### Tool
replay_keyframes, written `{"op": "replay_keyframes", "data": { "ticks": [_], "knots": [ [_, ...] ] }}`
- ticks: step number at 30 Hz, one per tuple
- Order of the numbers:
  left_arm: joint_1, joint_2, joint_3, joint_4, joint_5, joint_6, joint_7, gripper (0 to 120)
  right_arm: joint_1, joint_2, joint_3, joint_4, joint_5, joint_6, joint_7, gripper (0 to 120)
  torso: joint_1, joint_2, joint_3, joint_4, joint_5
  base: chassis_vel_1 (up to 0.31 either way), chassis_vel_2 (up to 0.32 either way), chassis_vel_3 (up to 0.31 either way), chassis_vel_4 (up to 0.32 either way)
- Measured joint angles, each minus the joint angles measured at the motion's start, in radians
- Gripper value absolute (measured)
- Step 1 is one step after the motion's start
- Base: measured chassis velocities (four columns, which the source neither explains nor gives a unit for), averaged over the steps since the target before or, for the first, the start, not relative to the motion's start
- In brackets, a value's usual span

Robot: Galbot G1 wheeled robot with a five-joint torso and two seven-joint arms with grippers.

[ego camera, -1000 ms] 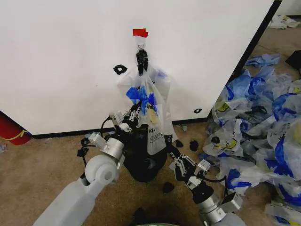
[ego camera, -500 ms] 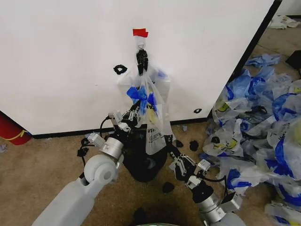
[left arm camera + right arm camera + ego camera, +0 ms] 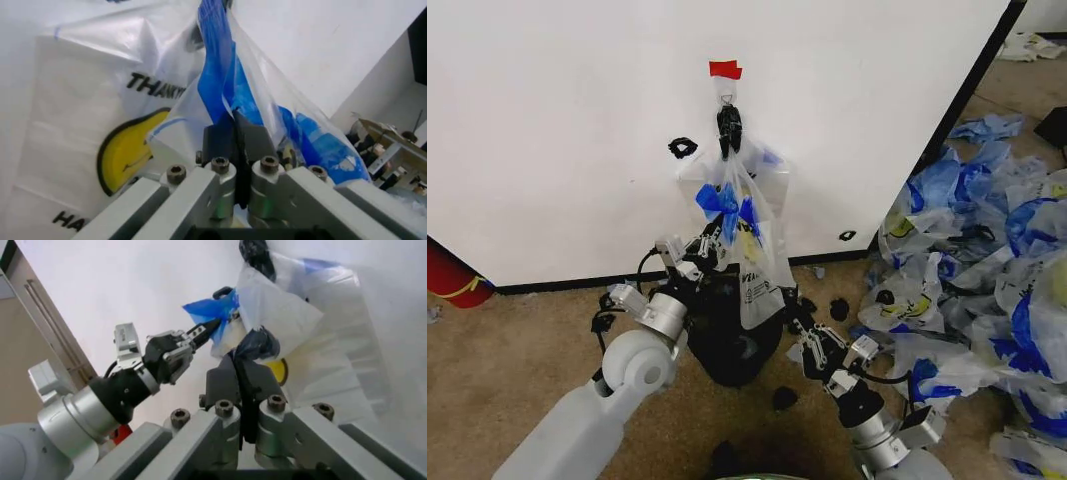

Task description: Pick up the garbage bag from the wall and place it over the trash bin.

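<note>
**Q:** What changed over that last second? Anything I should've noticed?

**A:** Not much, honestly. I was driving it remotely and the garbage bag [image 3: 745,235] hung from the small hook [image 3: 726,97] on the wall [image 3: 557,130] just as it had a second before, under the red tape [image 3: 725,69]. The change was that the blue handles [image 3: 724,203] rode up a little and bunched tighter, and the left gripper [image 3: 710,243] crept up with them. In the left wrist view its fingers [image 3: 217,142] were pressed together with the blue plastic pinched between them, the smiley face and "THANK YOU" print right beside.

**Q:** And the right arm?

**A:** The right gripper [image 3: 802,325] had edged in closer to the bag's lower corner. Its wrist view showed the fingers [image 3: 223,385] closed flat against each other, with a bit of black plastic pinched between them.

**Q:** So what did that mean for the job?

**A:** My read: I had a handle secured but the bag wasn't off the hook yet. The trash bin [image 3: 727,345] sat on the floor directly under the bag, bare, so the lift-off was the step in hand. The heap of blue-and-white bags [image 3: 977,270] off to the right was untouched.
</note>
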Motion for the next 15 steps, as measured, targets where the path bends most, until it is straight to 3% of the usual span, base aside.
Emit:
{"op": "replay_keyframes", "data": {
  "ticks": [15],
  "knots": [
    [0.165, 0.036, -0.129, -0.125, 0.011, 0.008, -0.004, 0, -0.003, 0.003, 0.02, 0.01, 0.0, 0.006, 0.005, 0, 0.0, 0.0, 0.0, 0.0001, 0.0, 0.0, 0.0, 0.0, 0.0]
  ]
}}
